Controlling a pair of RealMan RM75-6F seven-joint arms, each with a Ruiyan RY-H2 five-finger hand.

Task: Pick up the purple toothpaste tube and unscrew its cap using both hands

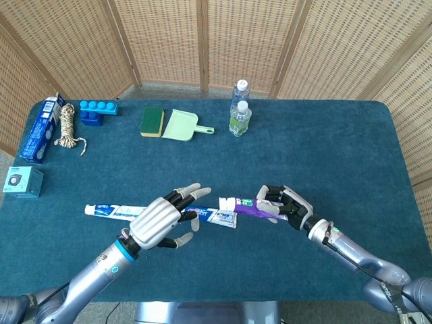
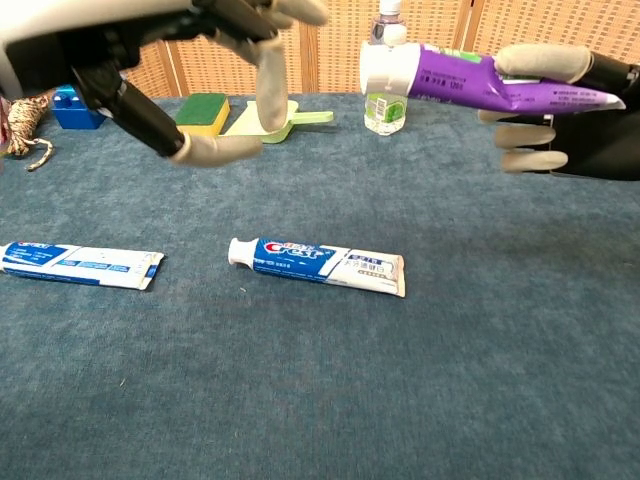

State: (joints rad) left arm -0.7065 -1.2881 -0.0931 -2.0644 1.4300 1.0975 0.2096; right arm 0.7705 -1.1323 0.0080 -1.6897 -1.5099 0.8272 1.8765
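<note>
While gripped in right robot hand: purple toothpaste tube, cap leftward, airborne.

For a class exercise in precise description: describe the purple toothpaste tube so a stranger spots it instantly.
Look above the near middle of the blue table, where the right hand holds the purple toothpaste tube in the air. Unlike the two blue-and-white tubes lying flat, it is purple.
</note>
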